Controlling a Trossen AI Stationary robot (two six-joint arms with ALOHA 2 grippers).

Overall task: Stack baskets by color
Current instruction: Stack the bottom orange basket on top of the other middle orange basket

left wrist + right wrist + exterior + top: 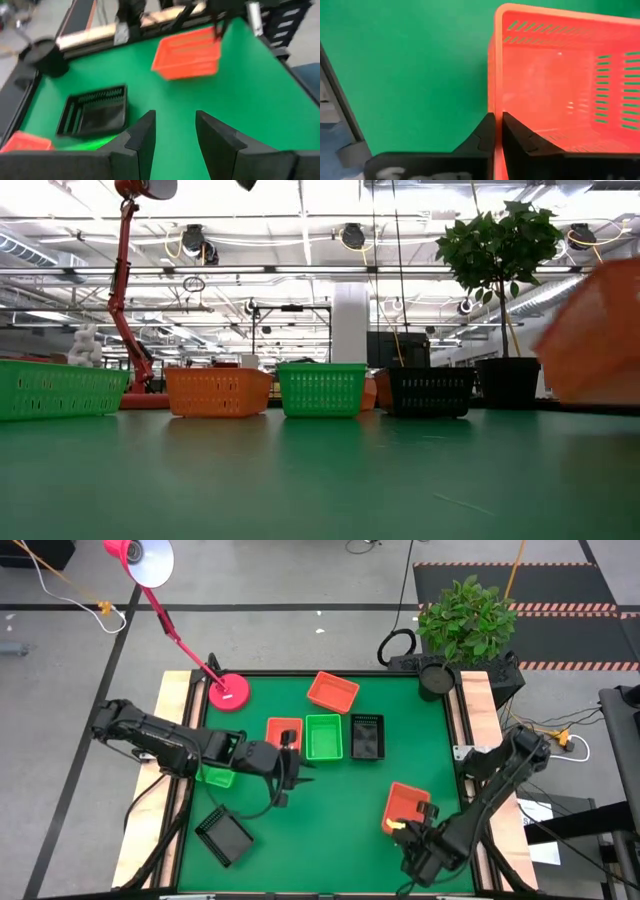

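Right gripper (408, 830) sits at the table's near right corner, fingers pinched together on the wall of an orange-red basket (405, 802), and from its wrist camera the thin rim runs straight between the two dark tips. Left gripper (290, 768) hovers mid-table, fingers apart, nothing between them, just in front of a row of three baskets: orange-red (284, 731), bright green (324, 736), black (367, 736). Behind that row another orange-red basket (333, 692) lies tilted. Over on the left, a green basket (215, 776) peeks from under the left arm, and a black basket (224, 836) rests skewed near the front edge.
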